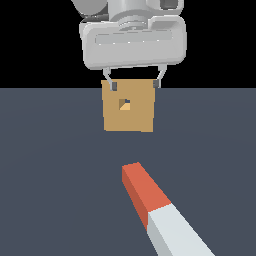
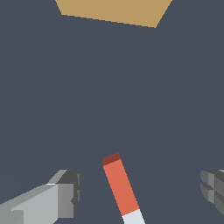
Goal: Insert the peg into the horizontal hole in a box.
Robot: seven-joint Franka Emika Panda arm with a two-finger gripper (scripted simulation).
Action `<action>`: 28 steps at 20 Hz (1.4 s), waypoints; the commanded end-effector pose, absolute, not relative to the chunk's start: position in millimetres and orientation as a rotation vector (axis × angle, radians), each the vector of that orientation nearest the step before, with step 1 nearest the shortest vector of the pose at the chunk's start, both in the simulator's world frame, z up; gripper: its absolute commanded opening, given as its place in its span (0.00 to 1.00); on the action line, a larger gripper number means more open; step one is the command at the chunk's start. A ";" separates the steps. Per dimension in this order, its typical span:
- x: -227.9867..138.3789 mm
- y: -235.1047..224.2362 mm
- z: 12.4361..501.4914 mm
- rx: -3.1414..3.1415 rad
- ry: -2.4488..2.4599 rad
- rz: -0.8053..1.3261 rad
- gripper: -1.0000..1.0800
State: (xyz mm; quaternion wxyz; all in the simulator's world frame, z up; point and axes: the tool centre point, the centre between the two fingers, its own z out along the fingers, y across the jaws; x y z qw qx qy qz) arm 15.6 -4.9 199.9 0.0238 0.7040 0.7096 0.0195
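The peg [image 1: 150, 205] lies flat on the dark floor in the near part of the exterior view, its red-orange half pointing toward the box and its pale grey-white half toward the viewer. The tan box [image 1: 128, 106] stands farther back, with its small square hole [image 1: 124, 104] facing the viewer. My gripper [image 1: 134, 86] hangs in the air, open and empty, its fingertips seen in front of the box's upper corners. In the wrist view the peg [image 2: 121, 188] lies on the floor between my two spread fingers [image 2: 65, 194], and the box's edge [image 2: 111, 11] shows beyond.
A plain dark grey floor [image 1: 50, 175] runs under everything, with black background above it. Nothing else shows.
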 end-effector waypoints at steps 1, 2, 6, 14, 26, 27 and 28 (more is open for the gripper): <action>15.6 -4.9 199.9 2.179 2.196 0.060 0.96; 15.6 -5.3 199.8 2.179 2.196 0.060 0.96; 15.7 -9.6 197.1 2.171 2.205 0.059 0.96; 17.0 -37.0 180.5 2.124 2.259 0.052 0.96; 29.5 -121.0 128.6 1.971 2.419 0.030 0.96; 31.4 -129.0 123.6 1.956 2.434 0.027 0.96; 33.4 -136.8 118.7 1.940 2.448 0.025 0.96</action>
